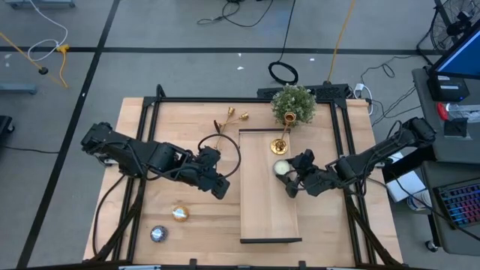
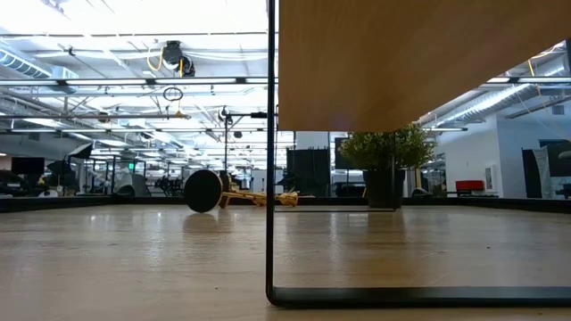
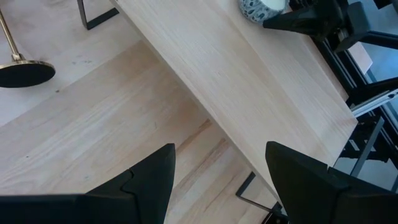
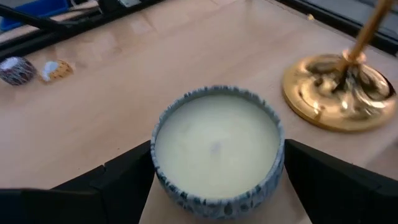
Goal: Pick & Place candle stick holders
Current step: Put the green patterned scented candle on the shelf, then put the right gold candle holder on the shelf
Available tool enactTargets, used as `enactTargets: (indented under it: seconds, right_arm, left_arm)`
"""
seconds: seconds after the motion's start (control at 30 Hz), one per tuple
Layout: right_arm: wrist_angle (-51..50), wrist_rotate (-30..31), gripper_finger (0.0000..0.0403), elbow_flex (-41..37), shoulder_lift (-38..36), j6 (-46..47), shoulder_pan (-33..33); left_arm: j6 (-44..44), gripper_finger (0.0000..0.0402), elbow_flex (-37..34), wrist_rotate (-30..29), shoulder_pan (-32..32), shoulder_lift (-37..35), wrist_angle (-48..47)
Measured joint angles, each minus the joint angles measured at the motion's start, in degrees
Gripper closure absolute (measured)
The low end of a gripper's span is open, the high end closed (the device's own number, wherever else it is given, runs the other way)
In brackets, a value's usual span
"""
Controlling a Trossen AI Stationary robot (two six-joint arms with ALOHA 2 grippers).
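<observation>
Gold candle stick holder (image 4: pixel 339 90) on shelf (image 1: pixel 259 202): likely stiff, slippery, top-heavy; grasp slim stem. Right gripper (image 4: pixel 217 177) open around candle tin (image 4: pixel 216 149). Left gripper (image 3: pixel 221 171) open, empty.

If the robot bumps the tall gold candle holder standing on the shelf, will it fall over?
Probably, if bumped high up. The gold candle holder has a slim stem on a round base, so it looks top-heavy. The wide base should help against small nudges. Its shiny metal might slip in the fingers.

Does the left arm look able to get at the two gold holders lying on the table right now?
Probably yes: the holders lie on bare table just beyond the left gripper, jaws open, nothing between.
</observation>
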Motion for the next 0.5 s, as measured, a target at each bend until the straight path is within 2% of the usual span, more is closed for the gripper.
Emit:
enactTargets:
  seconds: [0.5]
  right_arm:
    - [-1.8, 0.1, 0.006, 0.0, -5.9, 0.7, 0.1]
  left_arm:
    - [0.6, 0.0149, 0.0, 0.0, 0.0, 0.0, 0.0]
